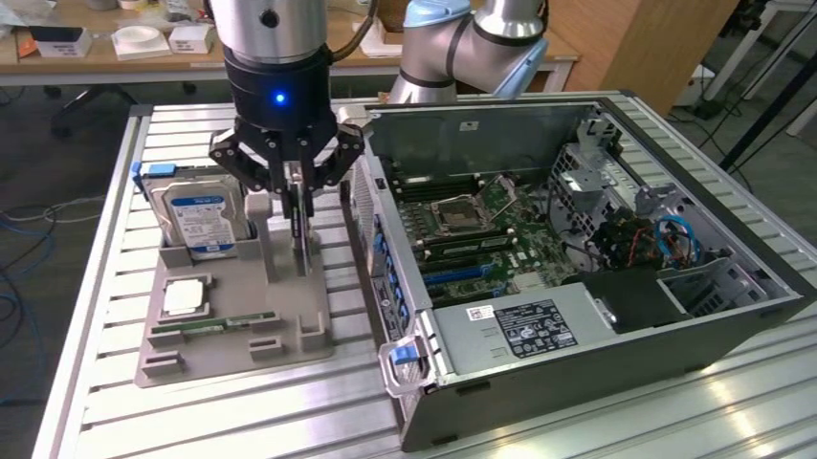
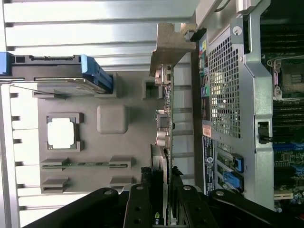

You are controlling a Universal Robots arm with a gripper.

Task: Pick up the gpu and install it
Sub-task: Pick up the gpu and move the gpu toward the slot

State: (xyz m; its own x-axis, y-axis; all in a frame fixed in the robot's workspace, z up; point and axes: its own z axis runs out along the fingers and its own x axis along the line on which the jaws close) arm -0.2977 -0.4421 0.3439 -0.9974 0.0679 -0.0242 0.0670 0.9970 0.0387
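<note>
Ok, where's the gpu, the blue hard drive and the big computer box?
gpu (image 1: 301, 239): exterior view, lower part of its dark standing edge.
hard drive (image 1: 205, 222): exterior view, middle of its blue label.
computer case (image 1: 575, 382): exterior view, on its dark near side wall.

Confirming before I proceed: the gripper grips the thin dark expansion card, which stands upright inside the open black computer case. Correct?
No. The gripper grips the thin dark expansion card, but the card is held upright above the grey plastic holder tray beside the open black computer case, not inside it. The exterior view shows this.
</note>
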